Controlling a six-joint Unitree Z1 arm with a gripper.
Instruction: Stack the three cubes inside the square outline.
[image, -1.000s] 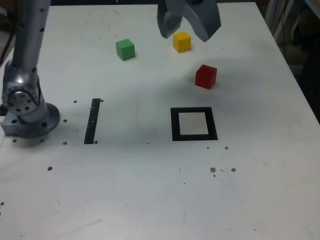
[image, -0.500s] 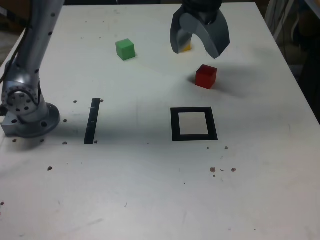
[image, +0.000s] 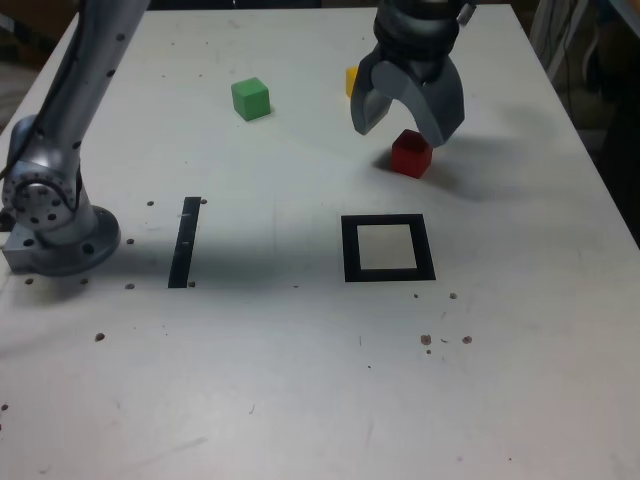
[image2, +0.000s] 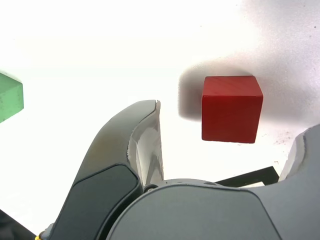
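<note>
Just above the red cube the gripper has dropped from high over the yellow cube — jaws spread wide, straddling red, gripping nothing. All cubes sit on the counter beyond the square outline — first pick coming, I'd say.

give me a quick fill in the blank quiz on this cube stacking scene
1. The open gripper hangs right over the ____ cube.
2. The white centre of the square outline holds ____ cubes.
3. In the exterior view, the cube farthest to the left is the ____ one.
4. The gripper partly hides the ____ cube in the exterior view.

Missing words: red; no; green; yellow
</note>
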